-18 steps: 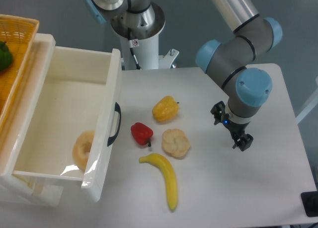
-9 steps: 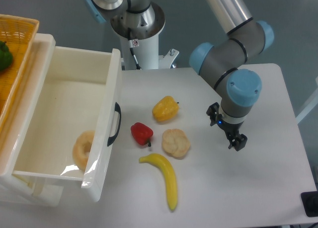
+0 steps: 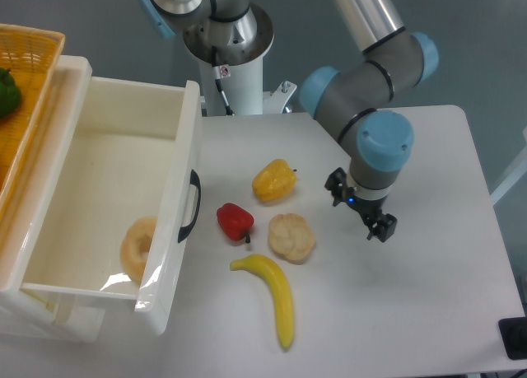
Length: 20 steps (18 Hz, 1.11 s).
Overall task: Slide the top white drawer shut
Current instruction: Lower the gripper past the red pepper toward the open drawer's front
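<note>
The top white drawer (image 3: 107,201) is seen pulled open far left of the gripper (image 3: 360,209), whose finger spacing cannot be told.

White table (image 3: 428,312), even overhead light, grey-blue floor (image 3: 99,24) behind, black object (image 3: 515,338) at right edge.

The top white drawer (image 3: 107,205) sticks out at 9 o'clock on the table (image 3: 428,312), with a donut (image 3: 137,248) inside. A basket (image 3: 25,81) sits at 10 o'clock. Two peppers (image 3: 235,220), a bun (image 3: 291,236) and a banana (image 3: 272,294) lie in the middle. The gripper (image 3: 360,207) hangs at 3 o'clock from them.
</note>
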{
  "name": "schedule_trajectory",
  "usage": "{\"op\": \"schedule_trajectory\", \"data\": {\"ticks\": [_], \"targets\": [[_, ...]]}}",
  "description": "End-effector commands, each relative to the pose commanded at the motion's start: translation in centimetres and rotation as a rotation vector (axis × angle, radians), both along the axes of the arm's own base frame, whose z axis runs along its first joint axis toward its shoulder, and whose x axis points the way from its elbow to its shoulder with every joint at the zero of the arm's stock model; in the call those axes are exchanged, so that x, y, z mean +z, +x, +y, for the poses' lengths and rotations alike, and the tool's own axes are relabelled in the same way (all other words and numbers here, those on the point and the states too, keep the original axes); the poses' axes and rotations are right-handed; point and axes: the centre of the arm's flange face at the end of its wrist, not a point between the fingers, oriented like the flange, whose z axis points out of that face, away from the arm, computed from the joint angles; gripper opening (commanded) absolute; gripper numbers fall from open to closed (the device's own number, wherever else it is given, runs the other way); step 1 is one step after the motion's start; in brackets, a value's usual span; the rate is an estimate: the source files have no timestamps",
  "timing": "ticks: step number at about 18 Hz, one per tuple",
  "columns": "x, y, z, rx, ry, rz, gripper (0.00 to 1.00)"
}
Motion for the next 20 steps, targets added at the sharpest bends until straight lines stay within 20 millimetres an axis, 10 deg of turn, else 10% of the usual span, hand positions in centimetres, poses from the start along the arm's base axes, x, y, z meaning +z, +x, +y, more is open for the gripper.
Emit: {"op": "schedule_trajectory", "data": {"ticks": [5, 13, 20], "targets": [[2.6, 3.6, 3.1, 0.135, 0.124, -0.051, 0.91], [2.5, 7.7, 3.1, 0.247, 0.059, -0.204, 0.12], [3.0, 9.5, 4.5, 0.295, 0.173, -0.439, 0.09]]}}
